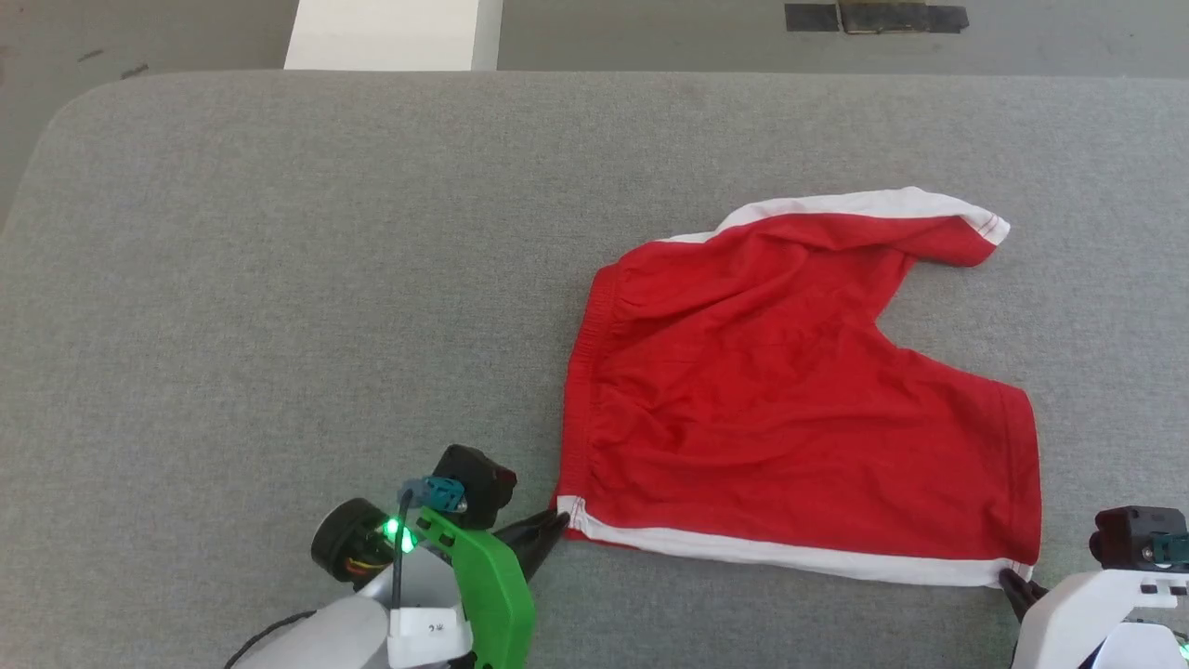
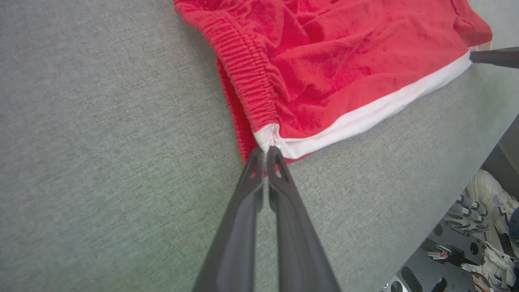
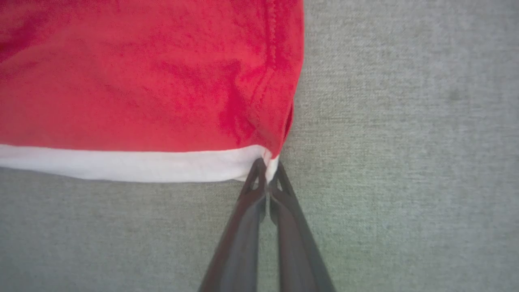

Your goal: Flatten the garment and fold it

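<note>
Garment (image 1: 790, 400) on table (image 1: 279, 279), both jaws pinching white-stripe corners

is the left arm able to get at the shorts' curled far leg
Probably not: the left gripper is shut on the near waistband corner of the shorts, and the curled far leg lies beyond it. It must let go first.
</note>
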